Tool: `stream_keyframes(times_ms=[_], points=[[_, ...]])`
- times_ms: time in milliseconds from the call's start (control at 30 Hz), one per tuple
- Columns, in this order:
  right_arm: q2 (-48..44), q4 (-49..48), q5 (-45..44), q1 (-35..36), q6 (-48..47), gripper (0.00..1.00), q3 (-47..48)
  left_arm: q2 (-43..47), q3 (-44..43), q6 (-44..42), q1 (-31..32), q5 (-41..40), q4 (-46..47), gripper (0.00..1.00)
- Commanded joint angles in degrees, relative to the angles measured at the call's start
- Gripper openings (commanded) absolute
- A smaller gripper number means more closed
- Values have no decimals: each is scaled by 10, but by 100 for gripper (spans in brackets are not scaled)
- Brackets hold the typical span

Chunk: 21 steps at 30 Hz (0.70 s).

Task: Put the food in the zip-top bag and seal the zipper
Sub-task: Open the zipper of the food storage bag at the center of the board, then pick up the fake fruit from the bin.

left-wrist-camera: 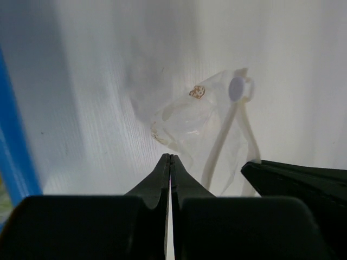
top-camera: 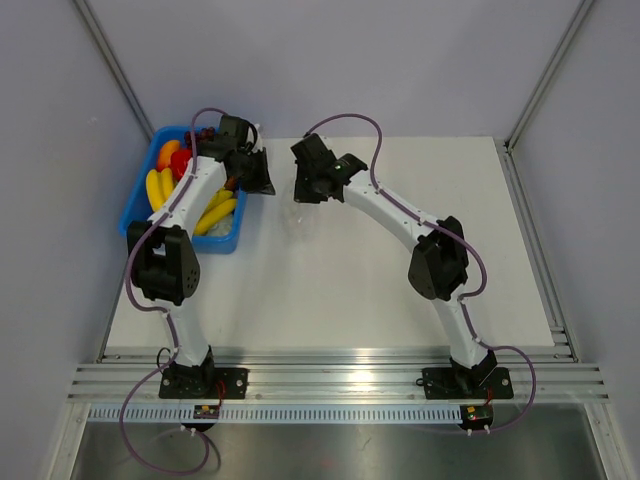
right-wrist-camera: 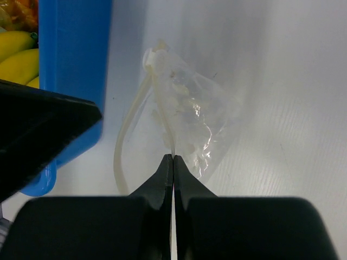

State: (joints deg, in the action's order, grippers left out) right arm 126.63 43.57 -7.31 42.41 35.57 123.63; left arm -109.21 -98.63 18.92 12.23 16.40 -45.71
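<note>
The see-through zip-top bag [top-camera: 297, 215] [left-wrist-camera: 195, 116] [right-wrist-camera: 195, 108] hangs above the white table between my two grippers. Its mouth gapes, and the two whitish zipper [right-wrist-camera: 122, 151] strips bow apart from a slider [left-wrist-camera: 237, 88]. My right gripper [right-wrist-camera: 173, 157] [top-camera: 310, 185] is shut, with one zipper strip running straight into its tips. Also shut is my left gripper [left-wrist-camera: 171, 157] [top-camera: 255, 172], whose tips are clear of the bag, off to its left. The orange-red food [top-camera: 169, 155] lies in the blue bin.
The blue bin [top-camera: 135, 195] [right-wrist-camera: 76, 54] stands at the table's back left, holding yellow bananas [top-camera: 215, 212] [right-wrist-camera: 16, 54] beside the fruit. My left arm reaches over it. Aluminium frame posts rise at the back corners, and a rail runs along the near edge.
</note>
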Motion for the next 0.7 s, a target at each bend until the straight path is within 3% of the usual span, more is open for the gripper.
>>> stream_keyframes(times_ms=[0,100,167,200,233,433,667], points=[[23,1,18,10,-5,0,42,31,-71,-10,-31,-56,-19,1],[32,10,17,10,-10,0,58,6,-113,9,-65,-56,-29,12],[34,13,14,10,-14,0,64,-11,-140,14,-86,-59,-27,27],[34,15,13,10,-16,0,65,-17,-149,15,-92,-66,-27,35],[34,18,12,9,-20,0,66,-27,-163,15,-104,-70,-27,60],[33,29,4,10,-34,0,72,-83,-234,2,-122,-89,-32,89],[36,27,14,10,-35,0,67,-125,-237,12,-137,-68,56,89]])
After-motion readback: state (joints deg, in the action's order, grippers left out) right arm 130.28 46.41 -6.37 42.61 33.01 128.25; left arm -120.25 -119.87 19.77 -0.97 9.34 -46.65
